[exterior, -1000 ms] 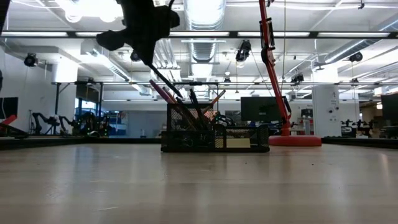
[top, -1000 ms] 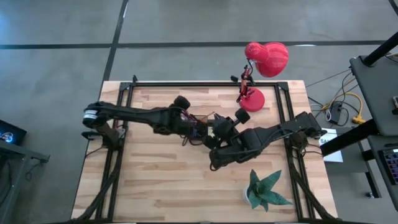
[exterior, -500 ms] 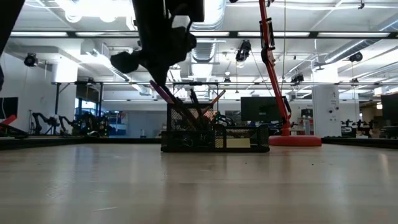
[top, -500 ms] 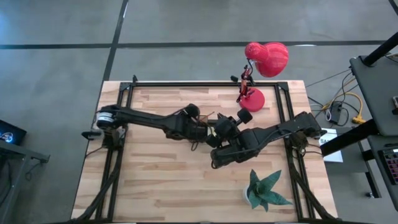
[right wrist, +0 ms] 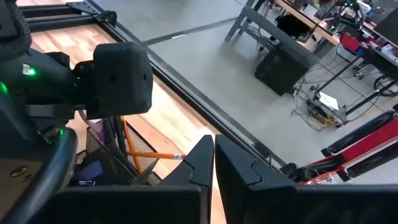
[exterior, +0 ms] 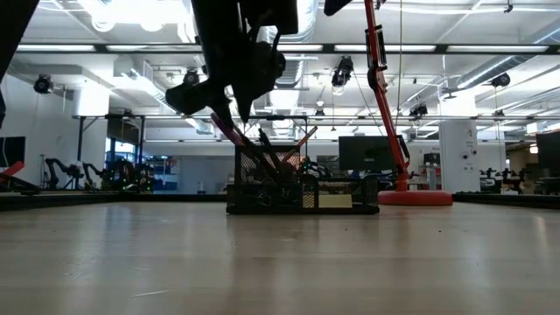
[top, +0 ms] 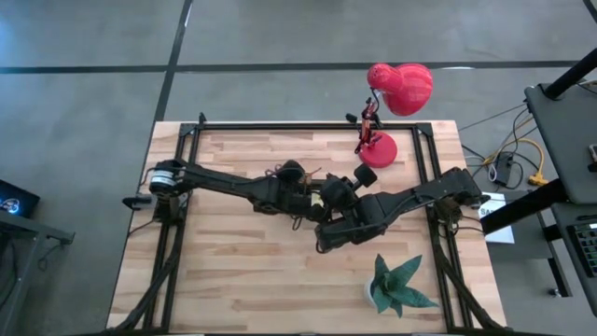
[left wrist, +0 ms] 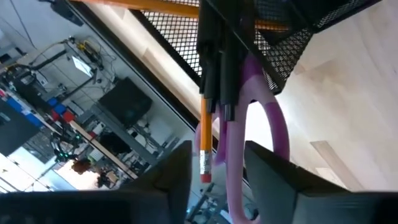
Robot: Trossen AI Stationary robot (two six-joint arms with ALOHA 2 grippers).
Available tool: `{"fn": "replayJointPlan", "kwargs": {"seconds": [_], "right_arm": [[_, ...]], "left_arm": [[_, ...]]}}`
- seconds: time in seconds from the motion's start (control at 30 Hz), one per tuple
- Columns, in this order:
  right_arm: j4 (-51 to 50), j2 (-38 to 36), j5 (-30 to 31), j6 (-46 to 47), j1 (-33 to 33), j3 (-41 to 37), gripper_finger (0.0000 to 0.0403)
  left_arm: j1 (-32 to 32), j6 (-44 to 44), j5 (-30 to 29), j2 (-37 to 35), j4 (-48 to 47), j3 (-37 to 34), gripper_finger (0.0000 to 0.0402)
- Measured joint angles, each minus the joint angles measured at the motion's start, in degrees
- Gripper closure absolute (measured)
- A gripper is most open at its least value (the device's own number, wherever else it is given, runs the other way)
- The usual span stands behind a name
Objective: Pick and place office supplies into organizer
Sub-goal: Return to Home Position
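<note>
The black mesh organizer (exterior: 302, 194) stands mid-table, mostly under both arms in the high view. From its tall cup the purple scissors handle (left wrist: 273, 124), an orange pencil (left wrist: 203, 137) and dark pens (left wrist: 217, 62) stick up aslant, leaning on the cup's rim. My left gripper (left wrist: 217, 177) hangs open just above that cup (exterior: 232, 101), fingers on either side of the pencil's eraser end and the scissors handle. My right gripper (right wrist: 213, 155) is shut and holds nothing, up beside the organizer. My left gripper comes at the cup from above, slanting in from the table's left. Its open fingers (left wrist: 180, 180) flank the pencil's eraser end and the scissors handle loop (left wrist: 233, 180). Whether a finger touches the loop, I cannot tell.
The red desk lamp (top: 399, 89) stands at the far right, its pole (exterior: 385, 105) just right of the organizer. The green paper plant (top: 396, 285) is at the near right. Bare wood (top: 224, 271) lies at the near left.
My left gripper has gone down and toward the table's right, lowering the thin stick it held into the organizer's tall cup, and is now opening to let it go. The pens and scissors in the cup stay put. My right gripper has come down a little.
</note>
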Motion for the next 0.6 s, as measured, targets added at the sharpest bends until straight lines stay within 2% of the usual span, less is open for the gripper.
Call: {"fn": "replayJointPlan", "kwargs": {"seconds": [0.2, 0.33, 0.4, 0.5, 0.6], "right_arm": [[1.07, -0.65, 0.41, 2.04, 0.6, 0.0, 0.0394], [2.93, -2.77, 1.07, 0.5, 1.62, 0.0, 0.0394], [3.46, -4.37, -0.29, -1.65, 1.84, 0.02, 0.0394], [4.57, -7.5, -9.33, -5.83, 1.75, 0.02, 0.0394], [14.13, -10.95, -28.22, -15.93, 0.45, -0.21, 0.0394]], "left_arm": [[-0.35, -1.84, 1.07, -3.6, -1.28, 0.0, 0.0219], [-0.74, -4.33, 6.26, -8.7, -1.3, 0.28, 0.0207], [-1.23, -7.45, 11.11, -12.48, -1.12, 0.31, 0.0206], [-2.15, -16.31, 26.08, -19.91, 0.12, 0.0, 0.0205], [-2.23, -27.47, 42.61, -28.12, 8.05, -2.91, 0.0205]]}}
